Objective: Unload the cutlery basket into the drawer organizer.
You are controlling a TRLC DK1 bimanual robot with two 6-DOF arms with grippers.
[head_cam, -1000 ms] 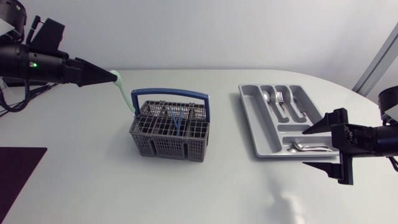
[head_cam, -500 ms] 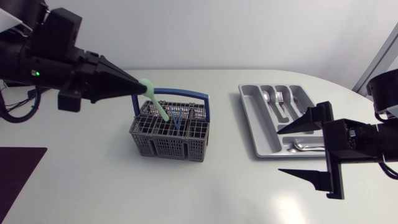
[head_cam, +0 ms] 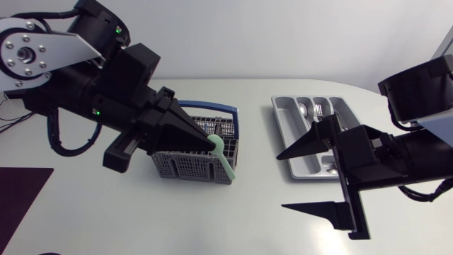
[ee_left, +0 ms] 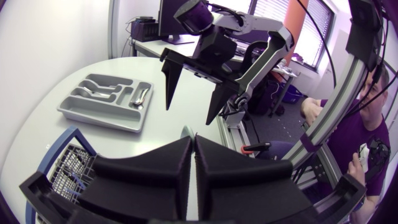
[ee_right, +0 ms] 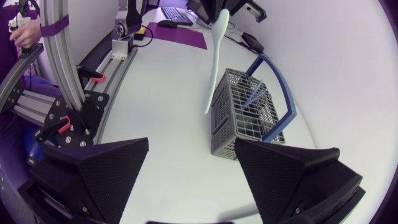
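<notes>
Basket (head_cam: pixel 202 168) half hidden behind left fingers (head_cam: pixel 177 131), pinching green utensil (head_cam: pixel 225 161) by its end

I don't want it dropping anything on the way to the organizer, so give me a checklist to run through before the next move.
1. Grip: the left gripper is shut on the green utensil, holding it at one end: ok.
2. Lift: the green utensil hangs free beside the cutlery basket in the right wrist view: ok.
3. Other arm: the right gripper is open and empty: ok.
4. Path to the drawer organizer: the right gripper stands between: not ok.
5. Free compartment: the left wrist view shows bare ones: ok.
6. Basket emptied: a blue utensil is inside: not ok.
</notes>
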